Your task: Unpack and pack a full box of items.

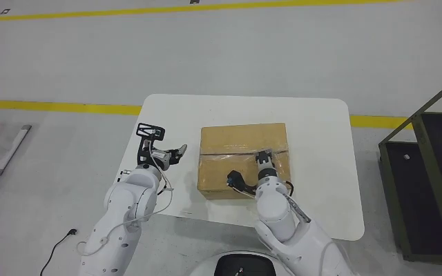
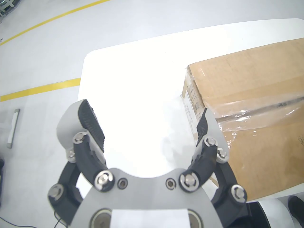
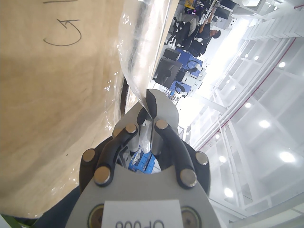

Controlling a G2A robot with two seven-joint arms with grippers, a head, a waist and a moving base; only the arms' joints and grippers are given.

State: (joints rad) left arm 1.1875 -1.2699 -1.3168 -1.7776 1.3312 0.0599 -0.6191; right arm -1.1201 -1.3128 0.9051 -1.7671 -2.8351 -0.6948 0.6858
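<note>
Atop the box point(image 1: 242, 145), tape point(image 3: 142, 24), likely flimsy, is pinched at its end by the right claw point(image 3: 145, 105). The left claw point(image 2: 144, 115) is held open, empty.

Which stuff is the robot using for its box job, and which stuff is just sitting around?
For the job:
- cardboard box, flaps closed
- clear tape, pinched in the right gripper
- left gripper, open beside the box

Just lying about:
- dark rack beside the table
- black cable on the floor
- grey bar on the floor
</note>
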